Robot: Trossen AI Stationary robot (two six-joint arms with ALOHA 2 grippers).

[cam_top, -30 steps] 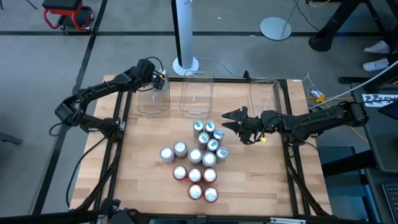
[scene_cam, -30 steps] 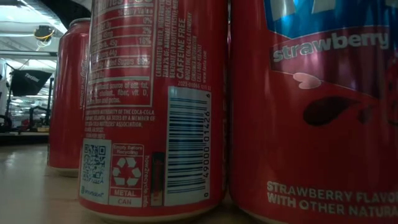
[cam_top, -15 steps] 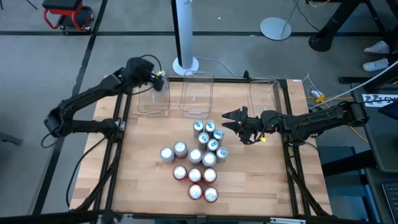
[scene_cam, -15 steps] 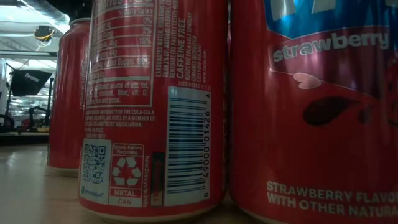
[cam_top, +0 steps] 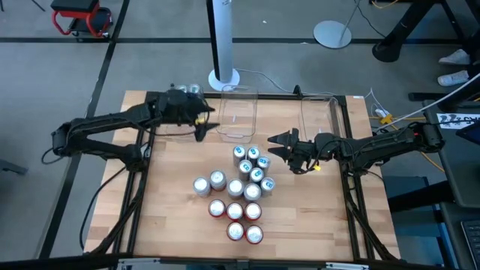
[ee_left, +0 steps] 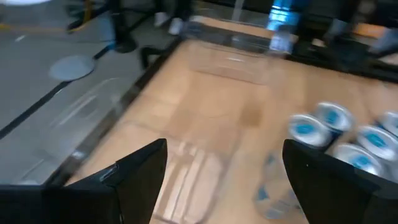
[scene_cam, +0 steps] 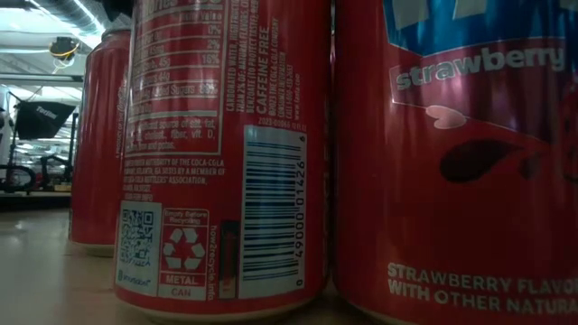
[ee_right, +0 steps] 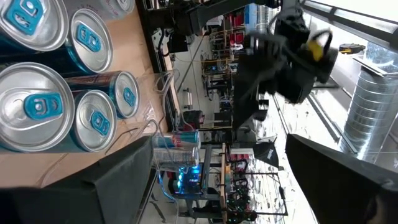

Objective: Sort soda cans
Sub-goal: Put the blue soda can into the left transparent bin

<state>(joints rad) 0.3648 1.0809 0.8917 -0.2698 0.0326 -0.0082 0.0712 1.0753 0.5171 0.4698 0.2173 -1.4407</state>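
Soda cans stand upright in a cluster at the table's middle: teal ones [cam_top: 252,163], silver ones [cam_top: 210,182] and red ones [cam_top: 235,221]. Two more cans [cam_top: 189,89] stand in the far end of the left clear tub [cam_top: 184,129]. My left gripper [cam_top: 202,127] [ee_left: 221,180] hovers open and empty between the left tub and the middle tub [cam_top: 238,120], slanting toward the cluster. My right gripper [cam_top: 279,142] waits open and level just right of the teal cans [ee_right: 37,106]. The low view shows only red cans [scene_cam: 226,153] close up.
A third clear tub [cam_top: 319,116] stands at the far right of the table. A white pole on a round base [cam_top: 223,75] rises behind the far edge. Bare wood lies at the near left [cam_top: 165,217] and near right of the cluster.
My left gripper has swung from above the left tub's far end toward the table's right and near side, toward the can cluster, rising and tipping from pointing down to a shallow slant. Its fingers stay open. The two cans in the left tub now show.
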